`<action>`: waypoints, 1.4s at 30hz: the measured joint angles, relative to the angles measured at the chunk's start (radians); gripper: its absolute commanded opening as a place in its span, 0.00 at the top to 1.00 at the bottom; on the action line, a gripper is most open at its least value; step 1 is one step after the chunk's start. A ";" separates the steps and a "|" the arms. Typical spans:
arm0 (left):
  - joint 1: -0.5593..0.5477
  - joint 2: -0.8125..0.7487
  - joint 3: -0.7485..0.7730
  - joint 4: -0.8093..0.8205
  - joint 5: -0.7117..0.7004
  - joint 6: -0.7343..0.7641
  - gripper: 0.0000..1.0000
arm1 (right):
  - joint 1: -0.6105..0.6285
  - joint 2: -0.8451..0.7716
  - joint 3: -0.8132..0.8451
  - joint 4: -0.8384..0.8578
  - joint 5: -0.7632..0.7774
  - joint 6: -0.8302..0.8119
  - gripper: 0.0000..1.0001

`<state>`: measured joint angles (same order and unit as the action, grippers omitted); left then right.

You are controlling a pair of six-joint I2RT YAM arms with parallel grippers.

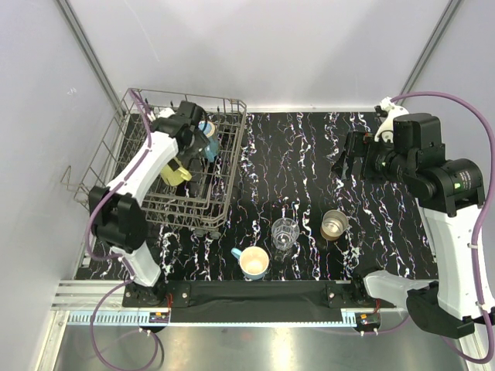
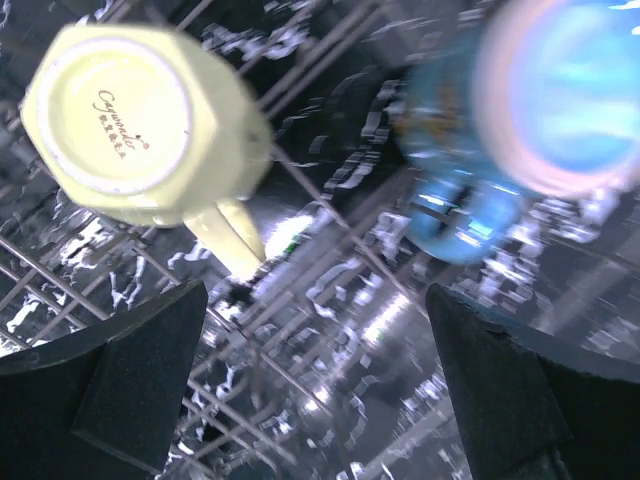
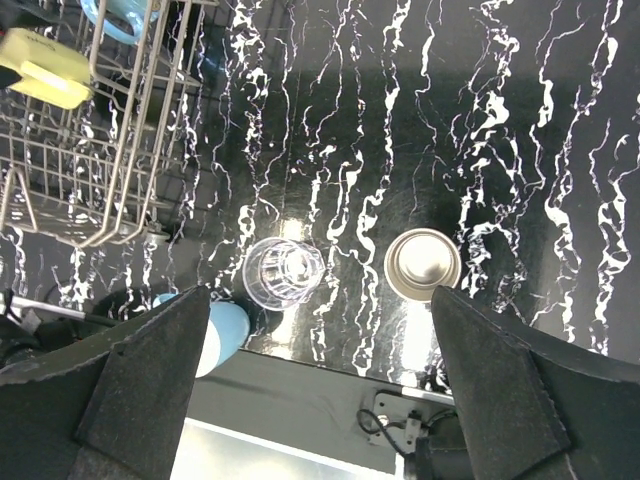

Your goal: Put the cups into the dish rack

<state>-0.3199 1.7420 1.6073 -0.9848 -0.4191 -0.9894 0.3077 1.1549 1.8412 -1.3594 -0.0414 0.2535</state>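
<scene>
We look down from high over near edge at whole worktop (image 1: 309, 178). Left wrist: very close, inside dish rack (image 1: 232, 154). Right wrist: higher up, shares rack and glass tumbler (image 3: 284, 273) with top.

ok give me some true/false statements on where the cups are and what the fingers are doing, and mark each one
1. The glass tumbler stands on the table, outside the dish rack. True.
2. The metal cup is inside the rack. False: it stands on the table beside the tumbler.
3. The left gripper has its fingers open and holds nothing. True.
4. The right gripper is shut on the light-blue mug. False: its fingers are open, and the mug sits on the table.
5. A yellow mug is in the rack. True.
</scene>
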 measured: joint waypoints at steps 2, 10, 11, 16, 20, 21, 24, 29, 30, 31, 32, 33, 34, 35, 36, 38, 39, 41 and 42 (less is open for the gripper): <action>-0.001 -0.047 0.008 0.002 0.020 0.016 0.01 | 0.000 -0.001 -0.002 0.000 -0.002 0.011 0.00; -0.001 -0.359 -0.110 0.087 0.165 0.035 0.03 | 0.000 -0.004 -0.111 0.000 -0.009 0.066 0.00; -0.001 -0.389 -0.125 0.098 0.191 0.043 0.05 | 0.000 0.001 -0.128 0.000 -0.014 0.076 0.00; -0.001 -0.495 -0.145 0.117 0.288 0.138 0.05 | 0.002 0.029 -0.244 0.010 -0.106 0.119 0.00; -0.001 -0.587 -0.141 0.061 0.310 0.228 0.05 | 0.048 0.045 -0.342 0.039 -0.181 0.150 0.00; -0.001 -0.618 -0.141 0.041 0.312 0.241 0.05 | 0.071 0.048 -0.362 0.050 -0.192 0.157 0.01; 0.000 -0.720 -0.145 -0.010 0.315 0.260 0.05 | 0.175 0.061 -0.401 0.082 -0.206 0.177 0.01; 0.001 -0.868 -0.174 -0.074 0.315 0.246 0.07 | 0.378 0.107 -0.435 0.147 -0.203 0.221 0.12; 0.001 -0.884 -0.182 -0.080 0.316 0.238 0.08 | 0.413 0.114 -0.444 0.161 -0.204 0.231 0.13; 0.001 -0.902 -0.195 -0.084 0.320 0.227 0.10 | 0.457 0.121 -0.454 0.178 -0.199 0.244 0.15; 0.001 -0.917 -0.210 -0.087 0.326 0.217 0.12 | 0.496 0.126 -0.465 0.195 -0.193 0.255 0.18; 0.002 -0.929 -0.228 -0.088 0.335 0.207 0.12 | 0.537 0.131 -0.480 0.213 -0.187 0.266 0.19; 0.002 -0.940 -0.247 -0.088 0.346 0.197 0.12 | 0.577 0.136 -0.492 0.228 -0.183 0.277 0.21; 0.002 -0.946 -0.262 -0.091 0.354 0.190 0.12 | 0.611 0.140 -0.505 0.242 -0.177 0.286 0.25; 0.002 -0.954 -0.280 -0.092 0.367 0.180 0.12 | 0.641 0.144 -0.519 0.257 -0.171 0.297 0.25; 0.002 -0.965 -0.305 -0.095 0.391 0.167 0.12 | 0.691 0.151 -0.550 0.286 -0.158 0.320 0.30; 0.002 -0.970 -0.314 -0.096 0.398 0.160 0.12 | 0.711 0.152 -0.567 0.300 -0.151 0.330 0.37; 0.002 -0.978 -0.330 -0.096 0.415 0.147 0.12 | 0.738 0.159 -0.594 0.315 -0.142 0.350 0.37; 0.002 -0.984 -0.338 -0.095 0.420 0.141 0.12 | 0.753 0.164 -0.605 0.320 -0.134 0.357 0.38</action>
<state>-0.3176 0.7582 1.2697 -1.0798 0.0013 -0.8482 1.0611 1.3186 1.2366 -1.0397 -0.1749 0.6109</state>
